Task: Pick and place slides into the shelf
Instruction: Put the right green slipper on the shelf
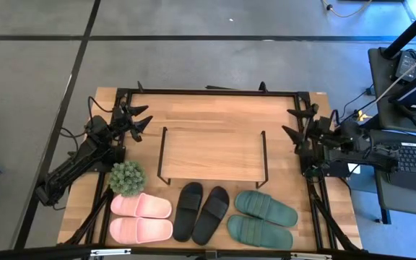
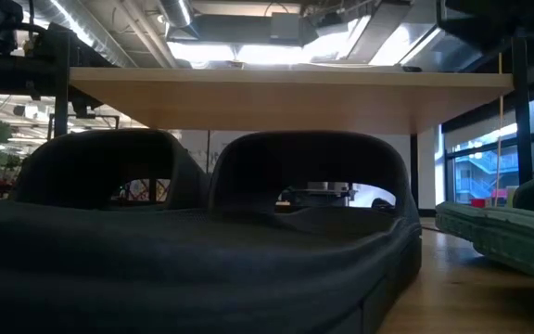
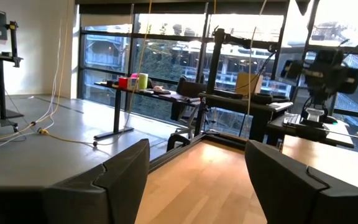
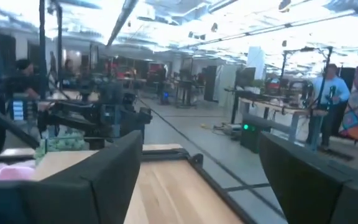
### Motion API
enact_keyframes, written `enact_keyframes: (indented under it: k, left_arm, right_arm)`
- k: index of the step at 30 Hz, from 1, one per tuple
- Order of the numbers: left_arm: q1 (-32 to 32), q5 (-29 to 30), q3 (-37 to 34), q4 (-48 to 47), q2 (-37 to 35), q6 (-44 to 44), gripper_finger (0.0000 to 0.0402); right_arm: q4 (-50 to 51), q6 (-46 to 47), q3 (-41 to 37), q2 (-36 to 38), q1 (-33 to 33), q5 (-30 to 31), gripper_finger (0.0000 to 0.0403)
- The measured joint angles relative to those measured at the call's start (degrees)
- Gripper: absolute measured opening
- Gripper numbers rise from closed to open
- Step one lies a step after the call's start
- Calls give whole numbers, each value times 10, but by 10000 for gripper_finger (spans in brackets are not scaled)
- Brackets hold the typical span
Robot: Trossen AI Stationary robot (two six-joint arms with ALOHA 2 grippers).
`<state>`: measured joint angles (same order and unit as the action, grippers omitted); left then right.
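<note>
Three slide pairs [image 1: 202,211] lie before the shelf [image 1: 211,151], both claws open

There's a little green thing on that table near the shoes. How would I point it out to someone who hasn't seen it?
Start at the low wooden shelf in the middle of the table, then look to its front left corner. Just beyond it, right behind the pink slides, sits a small round plant with bushy green leaves. It is the only round, leafy thing there; the green slides are flat and lie at the far right of the row.

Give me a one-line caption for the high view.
Three slide pairs, pink, black, green, lined up before the empty shelf; both arms at the table's sides.
</note>
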<state>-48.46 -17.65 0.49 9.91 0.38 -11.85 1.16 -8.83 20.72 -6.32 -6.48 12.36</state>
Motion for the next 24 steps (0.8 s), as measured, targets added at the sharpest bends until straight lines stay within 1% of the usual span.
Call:
enact_keyframes:
  k: [5,7,10,14,17,20,24]
  left_arm:
    - [0,0,0,0,0,0,255]
    - [0,0,0,0,0,0,255]
    - [0,0,0,-3,0,0,255]
    - [0,0,0,-9,0,0,255]
    - [0,0,0,-19,0,0,255]
    - [0,0,0,-19,0,0,255]
    - [0,0,0,-19,0,0,255]
  right_arm:
    - [25,-84,95,-127,0,-2,317]
    - [59,-111,146,-187,2,-2,317]
    - [139,-134,231,-275,14,0,317]
    - [251,-138,344,-378,59,0,317]
    - [308,-142,420,-445,109,7,317]
    - [367,-142,483,-503,169,57,317]
    - [430,-140,540,-567,263,157,317]
